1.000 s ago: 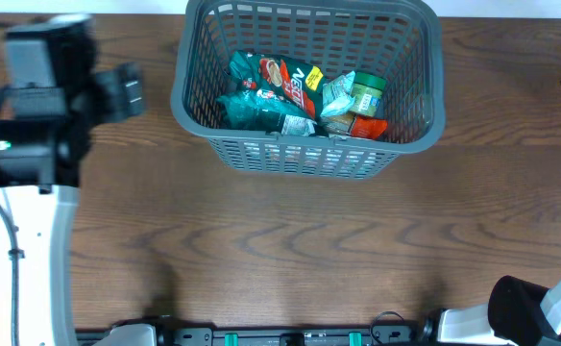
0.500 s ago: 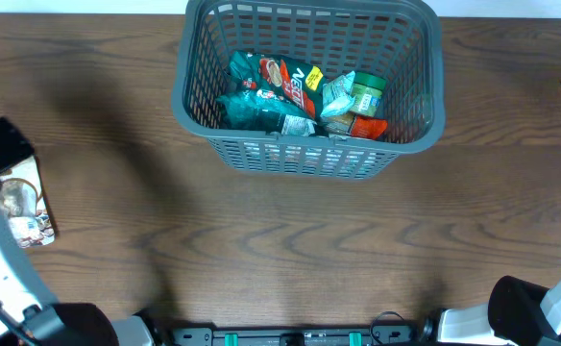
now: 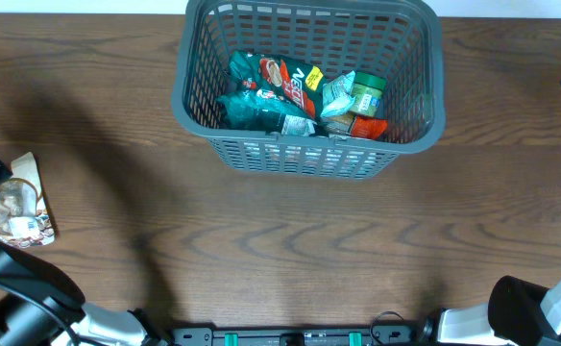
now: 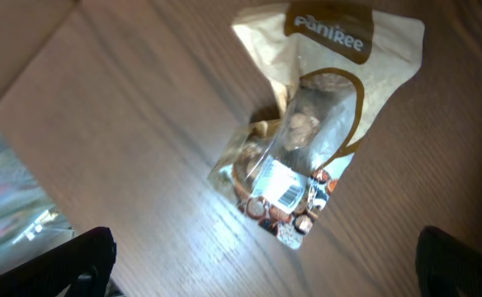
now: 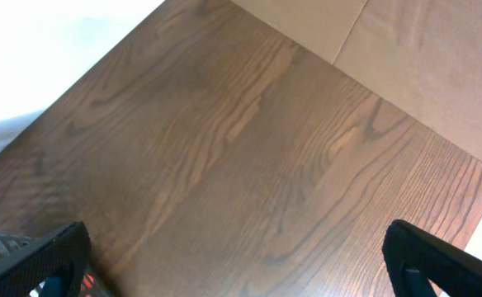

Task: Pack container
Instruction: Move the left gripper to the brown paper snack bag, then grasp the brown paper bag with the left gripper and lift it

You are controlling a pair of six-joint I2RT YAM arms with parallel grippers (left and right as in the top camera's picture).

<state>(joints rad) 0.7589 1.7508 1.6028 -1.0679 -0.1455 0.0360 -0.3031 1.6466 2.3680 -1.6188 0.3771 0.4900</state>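
The container point(image 3: 300, 156), a grey lattice-walled basket at the wooden table's point(image 3: 290, 250) far centre, holds glossy packets point(image 3: 266, 96). A crinkled beige pouch point(image 4: 307, 157) lies flat below the left gripper point(image 4: 266, 272). The jaws of this and the right gripper point(image 5: 237, 264) stand released, empty.

I see a grained, matt wooden desk point(image 3: 290, 240), a grey plastic container point(image 3: 300, 156) and a glossy, crinkled pouch point(image 4: 307, 148).

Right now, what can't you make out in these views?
- Overhead: items under the green bags in the basket, covered by them.
- Overhead: label text on the beige snack pouch, too small.
- Right wrist: basket cut to a sliver at the bottom-left edge.
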